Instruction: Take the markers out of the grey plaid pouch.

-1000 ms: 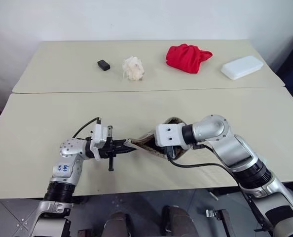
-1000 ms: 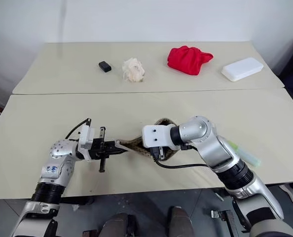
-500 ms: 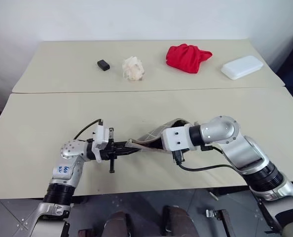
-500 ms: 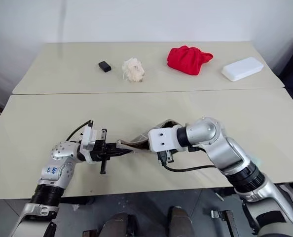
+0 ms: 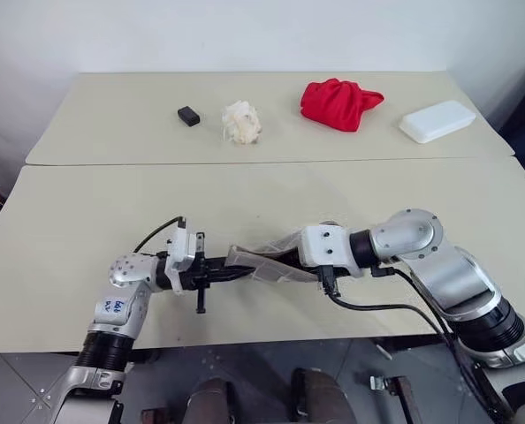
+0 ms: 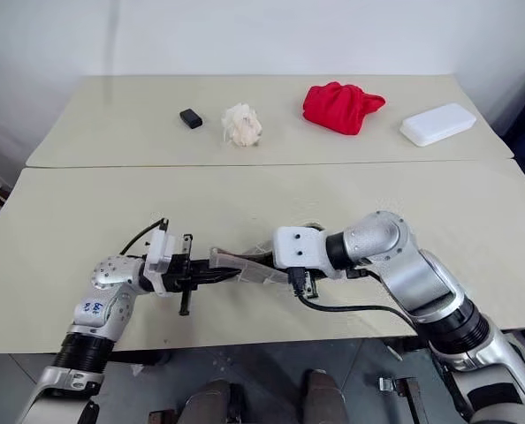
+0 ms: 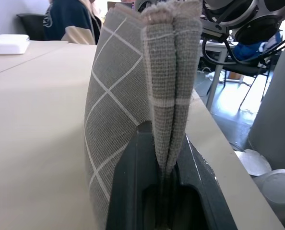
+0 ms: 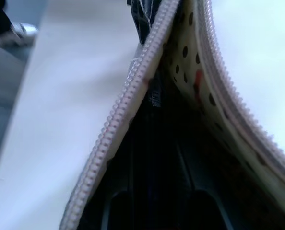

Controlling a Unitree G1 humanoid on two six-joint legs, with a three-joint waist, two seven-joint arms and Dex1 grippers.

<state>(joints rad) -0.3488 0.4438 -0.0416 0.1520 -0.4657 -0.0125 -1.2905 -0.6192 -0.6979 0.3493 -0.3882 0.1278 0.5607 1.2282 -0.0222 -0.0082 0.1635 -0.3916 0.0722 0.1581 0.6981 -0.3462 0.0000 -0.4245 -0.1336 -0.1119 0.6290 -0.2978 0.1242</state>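
1. Head views: you see the grey plaid pouch [image 5: 271, 262] stretched between both arms, hanging just above the near table [image 5: 86, 230]. The left gripper [image 5: 232, 268] is clenched on the pouch's end seam. It sags like soft, light fabric, so expect it to fold rather than hold shape.
2. Left wrist view: the left gripper's fingers [image 7: 133, 187] pinch the doubled seam edge flat. That is a sound hold.
3. Right wrist view: the right gripper [image 8: 154, 203] sits inside the open zip mouth, against the polka-dot lining; whether it grips anything you cannot tell. A red streak, possibly a marker, shows deep inside. Markers are likely slim and slippery; take one across its barrel.
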